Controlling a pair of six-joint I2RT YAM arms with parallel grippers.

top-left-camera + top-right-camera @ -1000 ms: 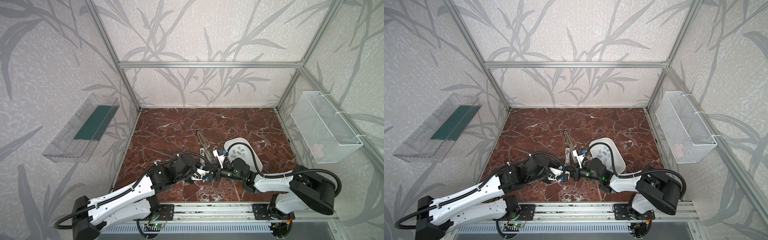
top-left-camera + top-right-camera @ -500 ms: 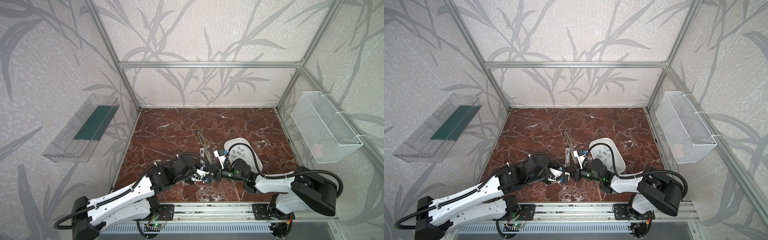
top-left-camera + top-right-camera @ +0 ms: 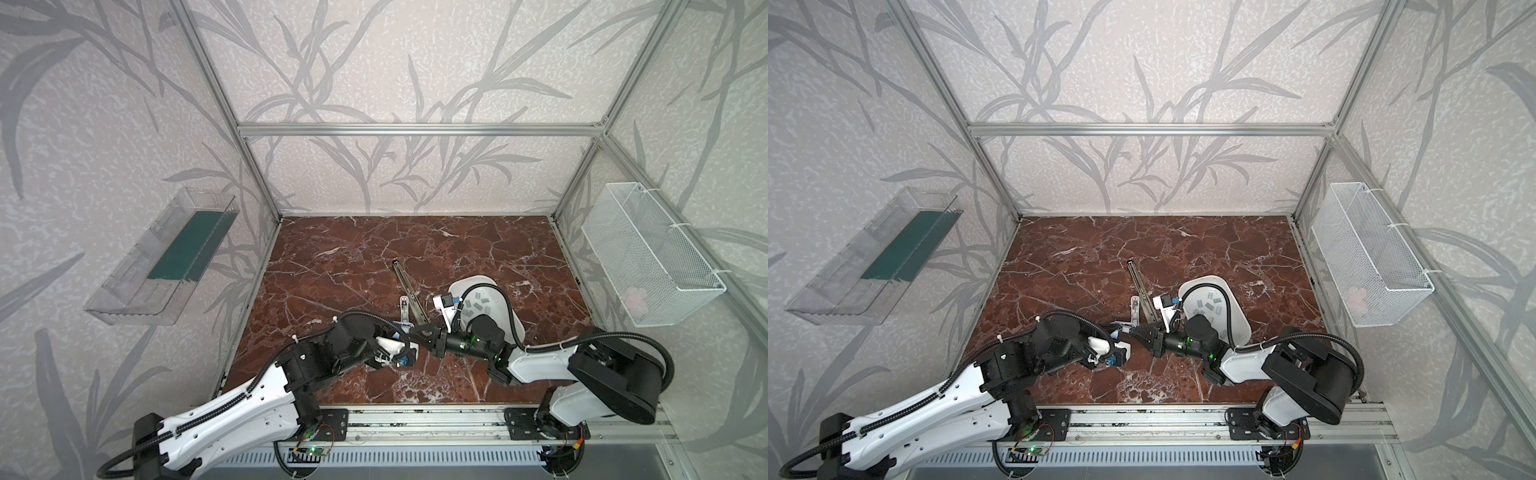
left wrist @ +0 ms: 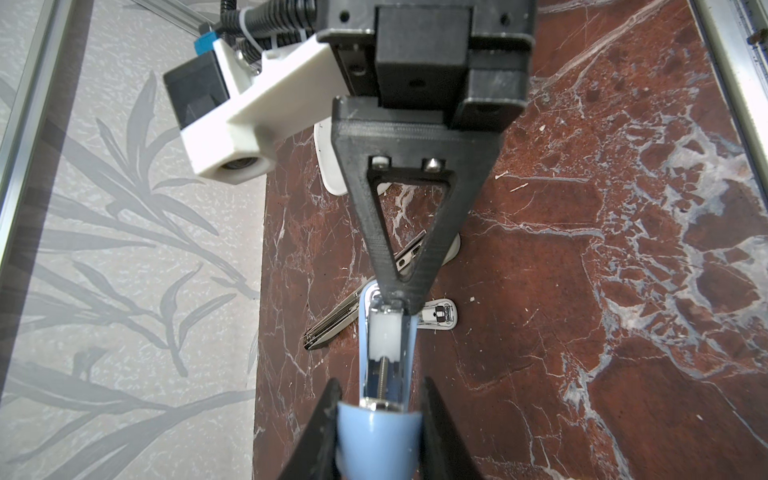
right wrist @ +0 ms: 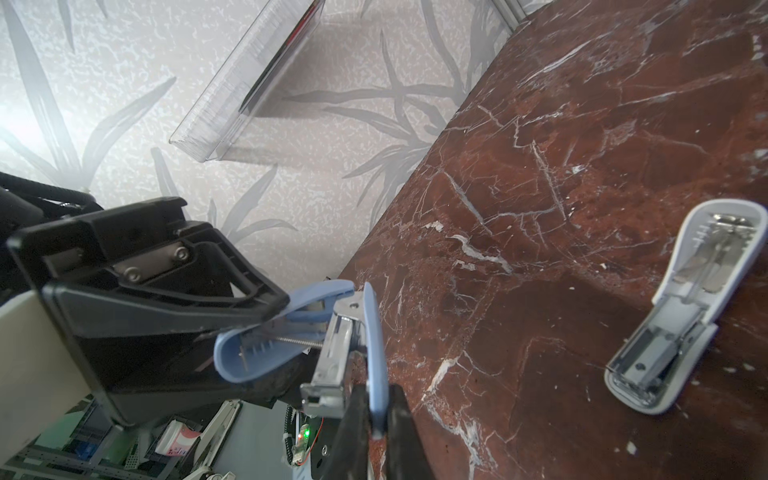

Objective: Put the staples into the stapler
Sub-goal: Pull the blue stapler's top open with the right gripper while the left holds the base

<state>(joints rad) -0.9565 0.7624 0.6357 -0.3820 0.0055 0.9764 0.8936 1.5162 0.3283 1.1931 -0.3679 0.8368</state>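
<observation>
A blue stapler (image 5: pixel 257 357) hangs hinged open between my two grippers at the front middle of the table, seen in both top views (image 3: pixel 401 332) (image 3: pixel 1119 326). My left gripper (image 4: pixel 379 395) is shut on the rounded end of its blue cover (image 4: pixel 376 432); the spring and white pusher show inside. My right gripper (image 5: pixel 378 399) is shut on the edge of the blue base (image 5: pixel 374 332), with the metal magazine (image 5: pixel 332 357) beside it. Several grey staples (image 3: pixel 478 301) (image 3: pixel 1208 305) lie in a white tray (image 3: pixel 515 328), behind the right wrist.
A second, white stapler (image 5: pixel 665 316) (image 3: pixel 409 291) lies opened flat on the marble, just behind the grippers. A clear bin (image 3: pixel 166 257) hangs on the left wall and a wire basket (image 3: pixel 648 257) on the right wall. An aluminium rail (image 3: pixel 415 424) borders the front.
</observation>
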